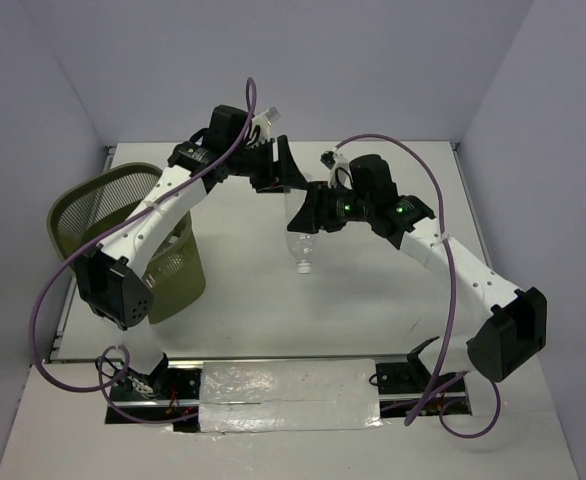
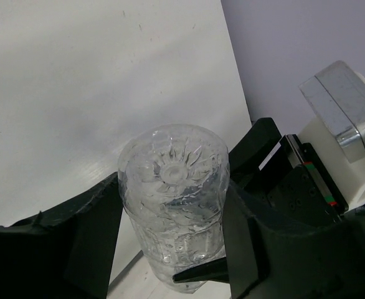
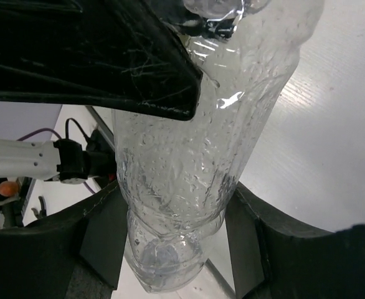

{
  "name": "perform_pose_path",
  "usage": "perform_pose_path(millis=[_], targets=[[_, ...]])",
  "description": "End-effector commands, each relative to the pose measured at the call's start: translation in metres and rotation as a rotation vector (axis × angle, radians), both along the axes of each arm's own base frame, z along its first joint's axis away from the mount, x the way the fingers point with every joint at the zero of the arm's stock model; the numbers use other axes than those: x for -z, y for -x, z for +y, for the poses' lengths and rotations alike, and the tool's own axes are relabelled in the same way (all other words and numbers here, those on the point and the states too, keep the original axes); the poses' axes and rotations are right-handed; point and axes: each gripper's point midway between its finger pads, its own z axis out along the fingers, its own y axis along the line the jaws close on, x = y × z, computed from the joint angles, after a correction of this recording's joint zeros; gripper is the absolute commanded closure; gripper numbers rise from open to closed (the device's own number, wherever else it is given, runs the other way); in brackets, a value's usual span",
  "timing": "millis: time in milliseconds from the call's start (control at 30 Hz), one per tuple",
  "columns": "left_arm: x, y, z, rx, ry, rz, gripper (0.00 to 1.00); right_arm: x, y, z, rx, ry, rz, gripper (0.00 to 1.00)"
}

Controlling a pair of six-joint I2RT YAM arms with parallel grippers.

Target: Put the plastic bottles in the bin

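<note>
**A:** What has the left gripper (image 2: 173,187) got?

**B:** Its black fingers (image 2: 76,249) press on both sides of a clear, crinkly plastic bottle (image 2: 170,230), close to the flower-moulded base. The base faces the wrist camera. The gripper is clamped on it.

**A:** And the right gripper (image 3: 173,212)?

**B:** It is opening around the same bottle, further along the body. One finger of the left gripper shows just above it in the right wrist view.

**A:** Where does that put the bottle?

**B:** Mid-table in the top view, between the two wrists, with its white cap (image 1: 303,267) pointing toward the arm bases. I cannot tell whether it touches the white table (image 1: 273,320).

**A:** And the bin?

**B:** The olive-green mesh bin (image 1: 73,205) sits at the table's left edge, partly under the left arm and well apart from the bottle.
</note>
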Motion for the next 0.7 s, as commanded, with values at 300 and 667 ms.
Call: perform_pose_path(millis=[300,667], targets=[[-0.053,0.000,0.012,-0.024,-0.068,-0.186,0.95,-0.046,0.017,-0.029,0.048,0.076,-0.129,0.00],[-0.156,-0.008,0.088,-0.333,-0.232,-0.522,0.97,-0.187,0.070,-0.160,0.471,0.174,-0.486,0.00]])
